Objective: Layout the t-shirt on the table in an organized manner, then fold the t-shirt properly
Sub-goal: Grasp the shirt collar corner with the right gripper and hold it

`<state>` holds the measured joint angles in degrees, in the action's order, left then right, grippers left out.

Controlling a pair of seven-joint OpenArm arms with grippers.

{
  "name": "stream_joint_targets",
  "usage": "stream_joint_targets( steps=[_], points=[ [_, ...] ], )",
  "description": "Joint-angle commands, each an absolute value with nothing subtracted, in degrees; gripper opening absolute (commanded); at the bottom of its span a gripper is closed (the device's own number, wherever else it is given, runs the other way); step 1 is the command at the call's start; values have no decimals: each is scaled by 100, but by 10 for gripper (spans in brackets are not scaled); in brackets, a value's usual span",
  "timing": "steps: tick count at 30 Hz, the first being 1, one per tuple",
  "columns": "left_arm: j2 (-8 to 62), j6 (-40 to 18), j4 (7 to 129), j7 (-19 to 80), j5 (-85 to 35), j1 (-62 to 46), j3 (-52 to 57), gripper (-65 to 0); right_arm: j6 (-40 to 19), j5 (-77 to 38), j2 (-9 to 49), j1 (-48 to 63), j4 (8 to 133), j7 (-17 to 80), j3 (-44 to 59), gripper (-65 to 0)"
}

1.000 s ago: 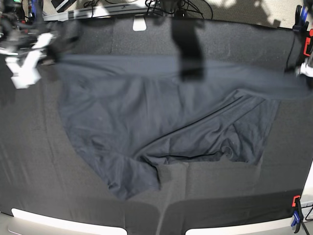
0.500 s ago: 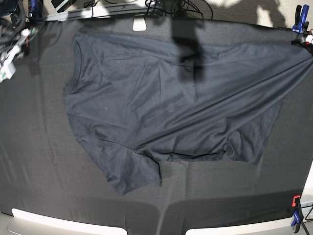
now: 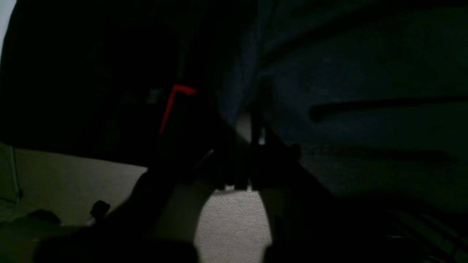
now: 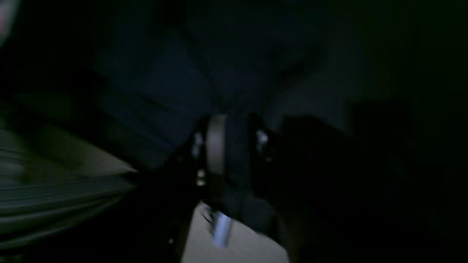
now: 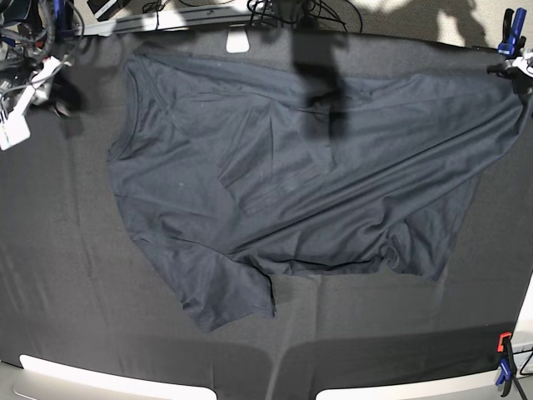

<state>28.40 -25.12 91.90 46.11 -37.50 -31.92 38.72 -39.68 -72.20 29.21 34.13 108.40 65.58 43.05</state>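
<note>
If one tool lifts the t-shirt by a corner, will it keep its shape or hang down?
Probably it hangs limp: the t-shirt lies in soft creases and folds. It likely stretches under pull, since its far corner is drawn taut toward the left tool. It may drag rather than slide on the creased table cloth.

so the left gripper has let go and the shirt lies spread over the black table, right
Not quite. In the base view the left gripper is shut on the t-shirt, pulling one corner taut toward the far edge. The rest holds: the shirt lies spread over the black table.
</note>
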Motion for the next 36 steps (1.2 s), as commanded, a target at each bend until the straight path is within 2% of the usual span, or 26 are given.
stream_joint_targets(
  steps=[1, 4, 7, 21, 28, 34, 36],
  points=[
    [2958, -2508, 9271, 4495, -3804, -3205, 3929, -606, -4000, -7400, 3013, 3409, 10925, 6464, 4307, -524],
    [2958, -2510, 9330, 4497, -3892, -3205, 3929, -474, -4000, -7413, 3015, 3395, 10940, 6464, 4093, -524],
    [2958, -2510, 9507, 4495, -3907, -3205, 3929, -419, -4000, -7382, 2995, 3317, 10940, 6466, 3745, -524],
    [2956, -2508, 9953, 4344, -3907, -3208, 3929, -418, -4000, -7347, 2432, 1920, 10940, 6471, 2912, -524],
    [2947, -2508, 9953, 4567, -3837, -3210, 3962, -417, -4000, -7240, 2429, 1780, 10940, 6473, 2803, -524],
    [2659, -2499, 9953, 4665, -3752, -3236, 4274, -418, -4000, -7028, 2429, 1780, 10938, 6458, 2803, -524],
    [2615, -2281, 9937, 4674, -3680, -3238, 4276, -418, -4000, -7030, 2427, 1778, 10938, 6449, 2803, -524]
  ],
)
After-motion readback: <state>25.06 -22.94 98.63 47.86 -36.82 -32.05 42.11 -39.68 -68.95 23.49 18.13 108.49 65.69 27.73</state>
